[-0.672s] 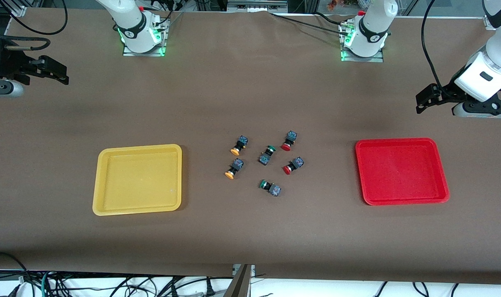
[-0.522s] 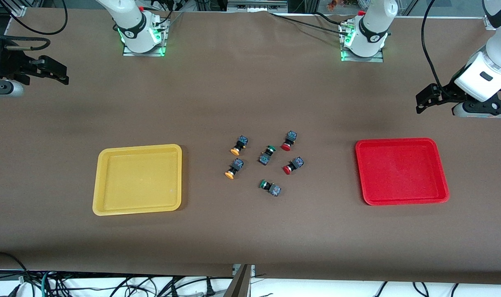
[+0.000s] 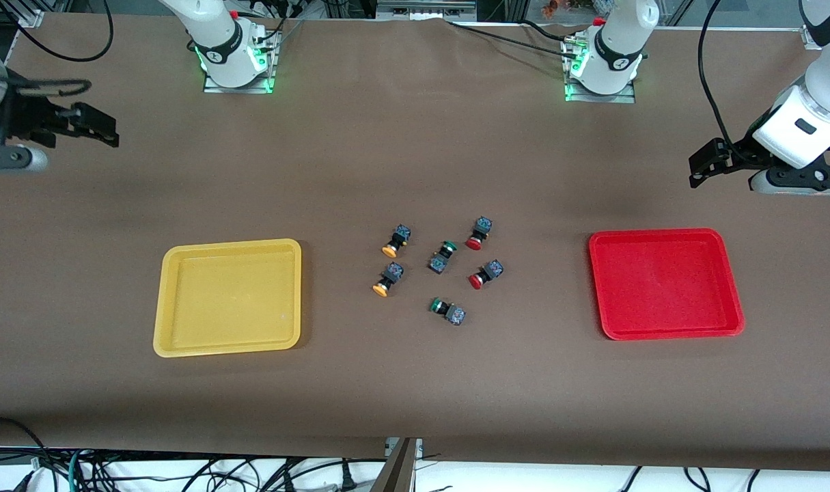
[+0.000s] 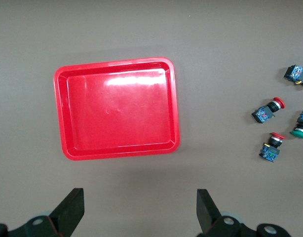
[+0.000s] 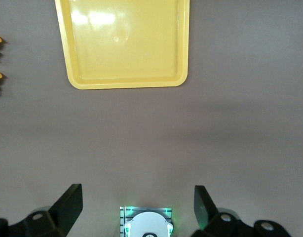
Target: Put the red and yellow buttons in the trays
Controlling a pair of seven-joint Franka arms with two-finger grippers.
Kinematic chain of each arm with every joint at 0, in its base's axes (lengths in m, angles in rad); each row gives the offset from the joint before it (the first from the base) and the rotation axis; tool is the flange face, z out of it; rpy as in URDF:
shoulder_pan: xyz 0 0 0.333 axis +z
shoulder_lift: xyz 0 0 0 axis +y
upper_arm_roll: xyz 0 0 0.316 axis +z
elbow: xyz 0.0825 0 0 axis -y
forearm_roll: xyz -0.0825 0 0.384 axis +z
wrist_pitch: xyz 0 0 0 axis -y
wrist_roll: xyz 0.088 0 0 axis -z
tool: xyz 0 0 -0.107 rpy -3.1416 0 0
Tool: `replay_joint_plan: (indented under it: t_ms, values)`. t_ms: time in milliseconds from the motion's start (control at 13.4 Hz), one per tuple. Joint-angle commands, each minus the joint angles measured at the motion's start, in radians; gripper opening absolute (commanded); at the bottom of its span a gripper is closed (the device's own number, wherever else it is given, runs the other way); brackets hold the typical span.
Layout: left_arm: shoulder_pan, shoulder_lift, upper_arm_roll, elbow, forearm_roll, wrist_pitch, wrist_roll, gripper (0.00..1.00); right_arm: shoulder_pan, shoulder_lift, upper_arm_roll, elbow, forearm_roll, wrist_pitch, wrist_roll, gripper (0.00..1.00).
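Observation:
Two red-capped buttons (image 3: 483, 231) (image 3: 485, 274) and two yellow-capped buttons (image 3: 395, 240) (image 3: 387, 280) lie on the table between the trays. The yellow tray (image 3: 229, 297) lies toward the right arm's end, the red tray (image 3: 664, 283) toward the left arm's end; neither tray holds anything. My left gripper (image 3: 707, 162) is open and empty, up in the air over bare table by the red tray (image 4: 117, 113). Its wrist view shows both red buttons (image 4: 269, 109) (image 4: 272, 145). My right gripper (image 3: 95, 126) is open and empty over bare table at its end, and the yellow tray (image 5: 124, 42) shows in its wrist view.
Two green-capped buttons (image 3: 443, 255) (image 3: 447, 311) lie among the others, one in the middle of the cluster and one nearest the front camera. The arm bases (image 3: 233, 65) (image 3: 600, 72) stand along the table's edge farthest from the front camera.
My right gripper has dipped slightly. The left arm, the buttons and the trays have not moved.

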Motion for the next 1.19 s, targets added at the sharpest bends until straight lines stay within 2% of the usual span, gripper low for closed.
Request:
replay_joint_plan:
  t_ms: [0, 224, 448, 597, 821, 970, 1119]
  values:
    - [0.012, 0.014, -0.007, 0.031, -0.027, -0.024, -0.002, 1.0, -0.007, 0.083, 0.013, 0.01, -0.001, 0.024, -0.009, 1.0]
    - [0.011, 0.016, -0.009, 0.033, -0.027, -0.024, -0.002, 1.0, 0.057, 0.183, 0.026, 0.008, 0.046, 0.142, 0.055, 1.0]
    - [-0.028, 0.063, -0.027, 0.033, -0.03, -0.065, 0.007, 1.0, 0.148, 0.313, 0.028, 0.005, 0.063, 0.317, 0.275, 1.0]
    - [-0.075, 0.144, -0.05, 0.037, -0.03, -0.062, 0.001, 1.0, 0.218, 0.382, 0.028, 0.007, 0.062, 0.426, 0.45, 1.0]
    - [-0.175, 0.334, -0.066, 0.128, -0.026, -0.062, 0.018, 1.0, 0.329, 0.473, 0.028, 0.005, 0.061, 0.552, 0.7, 1.0]
    - [-0.21, 0.442, -0.086, 0.18, -0.02, -0.012, 0.023, 1.0, 0.392, 0.523, 0.028, 0.007, 0.061, 0.63, 0.838, 1.0]
    - [-0.277, 0.5, -0.087, 0.182, -0.01, 0.071, 0.058, 1.0, 0.439, 0.569, 0.028, 0.007, 0.063, 0.701, 0.94, 1.0]
